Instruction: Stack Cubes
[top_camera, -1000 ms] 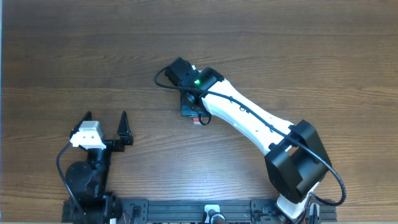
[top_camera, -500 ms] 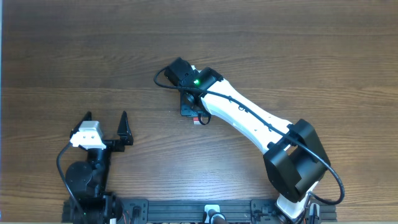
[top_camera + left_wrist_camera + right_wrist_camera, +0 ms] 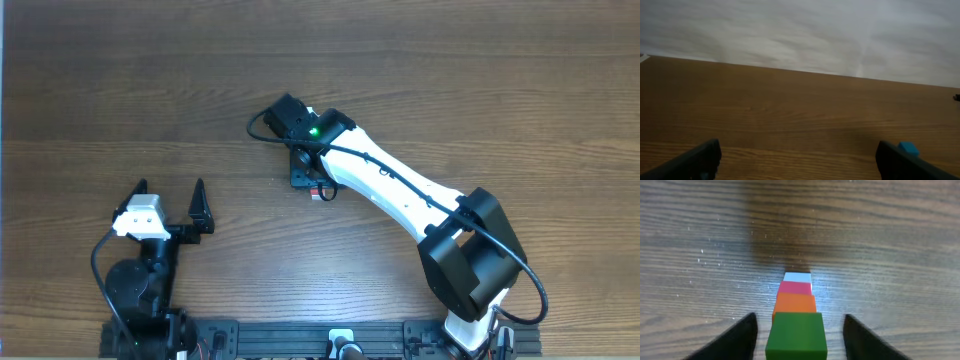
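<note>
Looking down from above, my right gripper [image 3: 305,182] covers the stack [image 3: 318,193]; I only get a red-and-white sliver beside it. On the right wrist camera the green cube [image 3: 796,332] is clipped by the picture's edge, and it hides most of the orange cube [image 3: 796,303], red cube [image 3: 796,287] and white cube [image 3: 797,277] beneath. Both jaws are cut off there too. On the left wrist camera a blue bit [image 3: 908,147] peeks over one jaw of the left gripper [image 3: 797,155]; I can't tell what it is.
</note>
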Available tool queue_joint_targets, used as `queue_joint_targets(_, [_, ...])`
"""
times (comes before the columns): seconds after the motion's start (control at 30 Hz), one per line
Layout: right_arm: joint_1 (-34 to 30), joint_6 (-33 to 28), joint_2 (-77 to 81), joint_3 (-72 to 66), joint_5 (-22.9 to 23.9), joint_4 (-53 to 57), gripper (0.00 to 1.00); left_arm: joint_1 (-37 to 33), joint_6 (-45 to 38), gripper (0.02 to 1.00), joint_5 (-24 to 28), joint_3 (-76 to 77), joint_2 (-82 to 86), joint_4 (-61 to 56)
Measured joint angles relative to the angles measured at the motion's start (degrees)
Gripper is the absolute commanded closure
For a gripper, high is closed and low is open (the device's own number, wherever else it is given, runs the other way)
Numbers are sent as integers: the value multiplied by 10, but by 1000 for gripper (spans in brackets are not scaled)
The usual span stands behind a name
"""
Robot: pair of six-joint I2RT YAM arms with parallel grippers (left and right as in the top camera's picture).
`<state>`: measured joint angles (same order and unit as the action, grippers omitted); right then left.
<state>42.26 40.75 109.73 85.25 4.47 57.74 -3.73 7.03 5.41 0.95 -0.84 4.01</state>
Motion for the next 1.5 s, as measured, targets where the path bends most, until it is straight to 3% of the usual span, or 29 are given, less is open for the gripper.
queue_joint_targets(0.1, [0,-5,0,0,0,0,231,0,0,18,0,0,0,0])
queue_joint_targets(0.3, [0,-4,1,0,-2,0,220,0,0,18,0,0,0,0])
queue_joint_targets(0.4, [0,-5,1,0,-3,0,20,0,0,18,0,0,0,0])
queue_joint_targets(0.43, [0,-7,1,0,-3,0,7,0,0,18,0,0,0,0])
queue_joint_targets(0.9, [0,-17,2,18,-6,19,9,0,0,18,0,0,0,0])
queue_joint_targets(1.2, [-51,-87,17,178,0,93,7,0,0,20,0,0,0,0])
queue_joint_targets(1.5, [-92,-153,120,209,-7,42,7,0,0,18,0,0,0,0])
